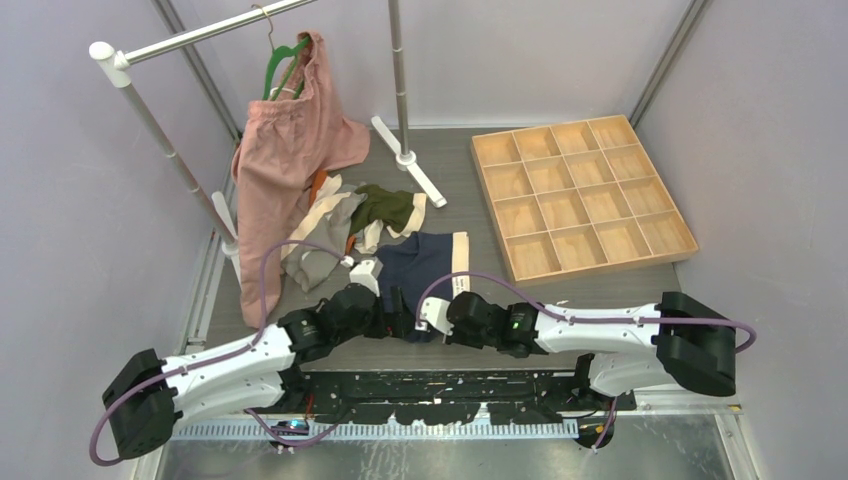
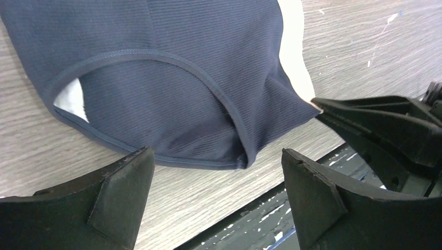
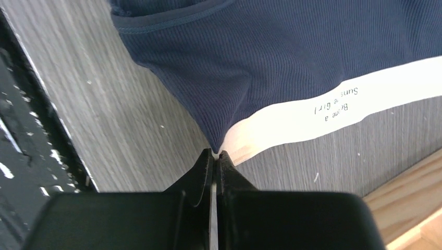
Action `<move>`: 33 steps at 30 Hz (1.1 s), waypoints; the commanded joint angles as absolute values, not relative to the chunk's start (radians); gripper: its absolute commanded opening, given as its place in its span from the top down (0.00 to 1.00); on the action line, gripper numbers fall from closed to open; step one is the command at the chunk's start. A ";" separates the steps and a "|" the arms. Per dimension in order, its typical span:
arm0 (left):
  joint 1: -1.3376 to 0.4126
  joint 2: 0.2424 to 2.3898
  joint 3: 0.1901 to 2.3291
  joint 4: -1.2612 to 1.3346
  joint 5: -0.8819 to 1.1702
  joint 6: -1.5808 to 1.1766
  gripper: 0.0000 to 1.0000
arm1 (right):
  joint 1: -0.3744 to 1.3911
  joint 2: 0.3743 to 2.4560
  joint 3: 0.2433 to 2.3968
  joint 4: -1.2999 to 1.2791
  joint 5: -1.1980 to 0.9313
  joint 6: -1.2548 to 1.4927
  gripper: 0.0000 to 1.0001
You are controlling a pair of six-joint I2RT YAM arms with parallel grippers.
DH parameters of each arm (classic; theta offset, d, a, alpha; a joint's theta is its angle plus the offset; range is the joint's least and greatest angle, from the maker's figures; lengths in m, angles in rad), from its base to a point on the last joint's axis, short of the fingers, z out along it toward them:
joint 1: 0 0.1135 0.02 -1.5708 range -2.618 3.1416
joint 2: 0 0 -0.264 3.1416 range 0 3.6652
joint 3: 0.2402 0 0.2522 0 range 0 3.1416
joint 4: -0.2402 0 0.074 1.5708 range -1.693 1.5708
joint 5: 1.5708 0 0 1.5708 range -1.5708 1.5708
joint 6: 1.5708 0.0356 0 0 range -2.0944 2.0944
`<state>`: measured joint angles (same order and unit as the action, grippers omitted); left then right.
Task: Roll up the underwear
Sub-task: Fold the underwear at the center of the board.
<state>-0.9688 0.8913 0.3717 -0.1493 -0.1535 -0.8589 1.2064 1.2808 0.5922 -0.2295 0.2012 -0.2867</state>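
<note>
Navy underwear (image 1: 425, 262) lies flat at the table's (image 1: 600, 290) near edge.
My right jaws are clamped on its waistband corner (image 3: 229, 148); my left jaws stand wide apart at the leg hem (image 2: 198, 162).

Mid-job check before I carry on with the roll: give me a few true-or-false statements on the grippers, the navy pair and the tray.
1. The right gripper is shut on a corner of the navy underwear, next to its cream waistband. True.
2. The left gripper is clamped on the fabric too. False: its jaws stand wide open by the leg hem and grip nothing.
3. The navy underwear is already rolled. False: it lies spread flat on the table.
4. No underwear lies in the wooden tray. True.
5. The pink garment lies folded in the tray. False: it hangs from a green hanger on the rail.
</note>
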 commanded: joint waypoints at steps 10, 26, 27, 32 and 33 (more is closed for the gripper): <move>-1.011 0.729 0.272 -0.233 -0.181 -1.196 0.10 | 1.225 1.267 0.611 -0.123 0.158 -0.199 0.99; -1.177 0.915 0.284 -0.126 -0.384 -1.389 0.13 | 1.241 1.265 0.604 -0.120 0.159 -0.183 0.99; -1.176 0.931 0.287 -0.120 -0.395 -1.395 0.15 | 1.241 1.266 0.604 -0.121 0.158 -0.182 0.99; -1.176 1.023 0.285 -0.049 -0.418 -1.420 0.25 | 1.244 1.262 0.601 -0.120 0.156 -0.184 0.99; -1.176 1.036 0.286 -0.040 -0.421 -1.423 0.27 | 1.244 1.262 0.601 -0.120 0.156 -0.184 0.99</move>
<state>-1.1717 0.9791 0.2844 -0.0628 -0.3607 -1.4002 1.2362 1.2812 0.5964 -0.1635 0.1616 -0.1989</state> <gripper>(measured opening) 0.761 0.057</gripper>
